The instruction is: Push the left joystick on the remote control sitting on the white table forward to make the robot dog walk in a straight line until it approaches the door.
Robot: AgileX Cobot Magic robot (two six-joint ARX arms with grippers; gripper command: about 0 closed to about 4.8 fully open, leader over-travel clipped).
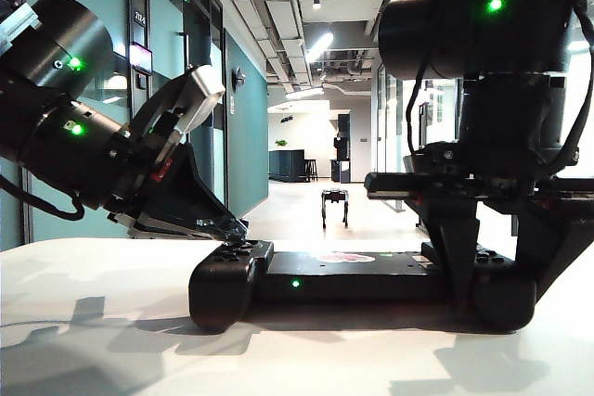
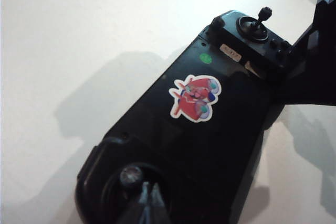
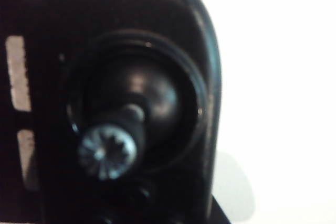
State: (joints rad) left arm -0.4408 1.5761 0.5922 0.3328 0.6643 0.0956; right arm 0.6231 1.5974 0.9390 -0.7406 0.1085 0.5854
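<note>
The black remote control [image 1: 353, 275] lies across the white table [image 1: 111, 322], a green light on its front. My left gripper [image 1: 237, 227] slants down onto its left end. In the left wrist view, its shut tips [image 2: 148, 195] rest right beside the cap of the left joystick [image 2: 131, 176]. My right gripper [image 1: 498, 287] straddles the remote's right end, one finger against each side. The matching right stick [image 3: 107, 153] fills the right wrist view. The robot dog [image 1: 335, 206] stands small, far down the corridor. The door is on the left of the corridor.
A red cartoon sticker [image 2: 195, 98] marks the remote's flat middle. Beyond the table a long corridor [image 1: 297, 215] runs away, with teal walls on the left and glass partitions on the right. The right arm's body [image 1: 483, 62] hangs above the remote.
</note>
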